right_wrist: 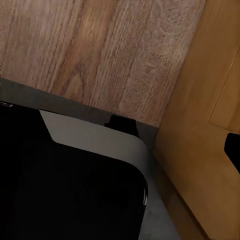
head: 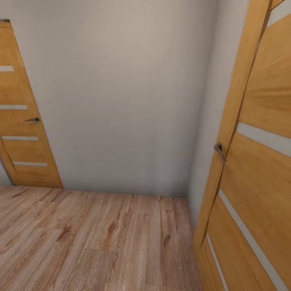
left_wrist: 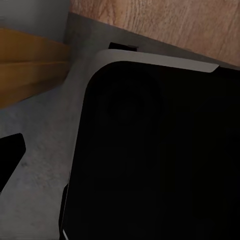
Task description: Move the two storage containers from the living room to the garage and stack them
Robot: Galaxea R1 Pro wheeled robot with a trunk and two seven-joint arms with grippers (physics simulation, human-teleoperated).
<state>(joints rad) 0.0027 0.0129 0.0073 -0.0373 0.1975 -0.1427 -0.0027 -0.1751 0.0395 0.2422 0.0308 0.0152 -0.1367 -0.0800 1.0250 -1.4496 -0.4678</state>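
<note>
— Straight ahead?

— A plain pale wall (head: 121,101). Below, a light wood floor (head: 93,242) made of long planks. A corner of a room, with wood on both sides.

— On the left side?

— A wooden left door (head: 22,137) with pale stripes across and a small dark handle (head: 32,119). Far back, by the wall.

— And on the right?

— A wooden right door (head: 258,182), very near and big. Same pale stripes. A grey handle (head: 219,151) on the edge.

— Through the left wrist view?

— A big black base (left_wrist: 160,160) with a pale grey rim (left_wrist: 150,57) and a round corner. Past the rim, wood planks. Off to one side, a band of orange wood (left_wrist: 30,55).

— Left gripper (left_wrist: 10,157)?

— Just one dark tip at the edge of the picture. Spread or pressed together? Cannot tell. Nothing seen pinched at that tip.

— Through the right wrist view?

— Same black base, same grey rim, with a small dark block (right_wrist: 122,125) at the rim. Wood planks beyond. Right door just beside the base.

— Right gripper (right_wrist: 234,147)?

— Only a small dark bit at the picture's edge, in front of the door. Spread or pressed together? Cannot tell here either.

— And the two storage containers, where?

— Cannot tell from here. Underfoot, grey floor, with both doors close by.
</note>
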